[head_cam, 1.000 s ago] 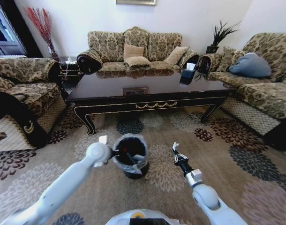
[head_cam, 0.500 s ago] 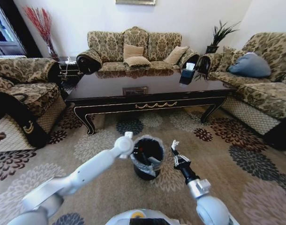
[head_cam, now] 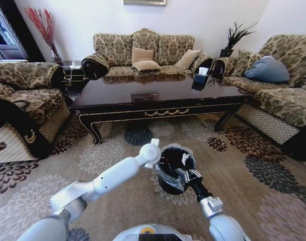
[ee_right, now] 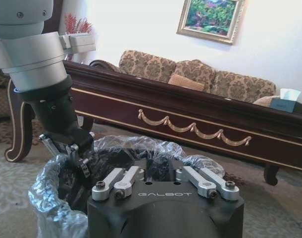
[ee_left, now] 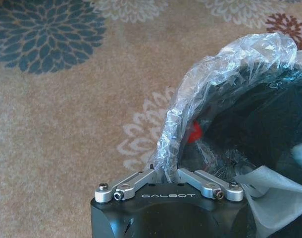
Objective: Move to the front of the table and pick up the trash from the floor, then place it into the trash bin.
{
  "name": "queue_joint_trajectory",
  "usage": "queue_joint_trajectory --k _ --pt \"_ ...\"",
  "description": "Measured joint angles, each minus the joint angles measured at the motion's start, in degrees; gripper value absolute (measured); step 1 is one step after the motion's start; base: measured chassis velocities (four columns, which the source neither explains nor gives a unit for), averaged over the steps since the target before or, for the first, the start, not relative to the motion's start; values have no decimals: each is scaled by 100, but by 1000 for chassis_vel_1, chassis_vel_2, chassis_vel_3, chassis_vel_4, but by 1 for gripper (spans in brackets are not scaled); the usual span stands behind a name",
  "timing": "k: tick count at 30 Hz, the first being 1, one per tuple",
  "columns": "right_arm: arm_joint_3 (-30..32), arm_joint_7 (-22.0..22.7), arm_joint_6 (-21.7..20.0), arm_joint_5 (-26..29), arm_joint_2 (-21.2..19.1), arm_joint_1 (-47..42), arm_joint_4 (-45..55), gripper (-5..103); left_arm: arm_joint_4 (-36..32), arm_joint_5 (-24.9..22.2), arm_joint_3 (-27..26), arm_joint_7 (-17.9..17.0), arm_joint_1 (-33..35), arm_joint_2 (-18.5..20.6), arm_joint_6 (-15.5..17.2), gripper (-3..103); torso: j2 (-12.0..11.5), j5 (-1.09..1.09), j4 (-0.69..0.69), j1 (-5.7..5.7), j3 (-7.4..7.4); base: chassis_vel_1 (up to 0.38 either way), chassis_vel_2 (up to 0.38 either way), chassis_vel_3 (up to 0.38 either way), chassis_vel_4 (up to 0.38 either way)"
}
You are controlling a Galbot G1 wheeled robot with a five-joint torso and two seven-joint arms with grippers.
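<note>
Gripping the ruffled clear liner at the rim of the round black trash bin (head_cam: pixel 174 168), your left gripper (head_cam: pixel 163 161) is clamped on crinkly plastic, seen close in its wrist view (ee_left: pixel 166 174). Compared with a second ago, the bin sits further right, now directly under your right gripper (head_cam: pixel 190 174), which hangs over its mouth (ee_right: pixel 72 198). Those fingers are slightly parted; any trash there is hidden. Beyond stands the glossy dark table (head_cam: pixel 158 103).
</note>
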Motion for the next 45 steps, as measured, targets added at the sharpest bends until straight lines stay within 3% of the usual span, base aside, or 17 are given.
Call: queue_joint_trajectory --k 1,3,6,8,10,13,16,18,21,30,36,45 --pt "2 -33 -8 2 -6 0 -10 31 -6 -1 -12 2 27 31 8 0 0 0 0 0 0 0 0 0 0" --pt "1 -40 -11 2 -7 0 -13 31 -8 -1 -20 4 39 45 10 0 0 0 0 0 0 0 0 0 0" --pt "-11 -55 -28 10 0 27 -35 47 -25 5 -63 12 83 102 15 0 0 0 0 0 0 0 0 0 0" --pt "-11 -54 -29 15 5 34 -37 47 -26 5 -70 14 90 108 15 0 0 0 0 0 0 0 0 0 0" --pt "-3 -46 -30 47 22 42 -41 63 -25 27 -150 33 164 191 17 0 0 -1 -3 0 0 0 0 0 0" --pt "17 -32 -29 73 28 34 -37 69 -20 54 -236 46 254 304 17 0 0 -1 -3 0 0 0 0 0 0" --pt "72 17 -23 148 25 34 -13 85 -9 138 -428 94 445 536 19 0 0 -1 0 0 0 0 0 0 0" --pt "88 29 -23 170 23 43 -7 85 1 160 -515 110 521 596 20 0 0 -1 0 0 0 0 0 0 0" --pt "105 51 -22 230 17 67 15 99 25 265 -880 137 828 754 21 0 0 -1 -1 0 0 0 0 0 0" --pt "21 52 -27 217 7 80 -43 100 91 559 -1812 218 1516 1034 23 0 0 -2 -1 0 0 0 0 0 0" --pt "-13 50 -27 188 4 75 -101 100 227 877 -2138 231 1756 1080 23 0 0 -1 -2 0 0 0 0 0 0" --pt "-75 46 -27 163 -13 105 -126 100 70 974 -2465 258 2105 1347 23 0 0 -1 -2 0 0 0 0 0 0"
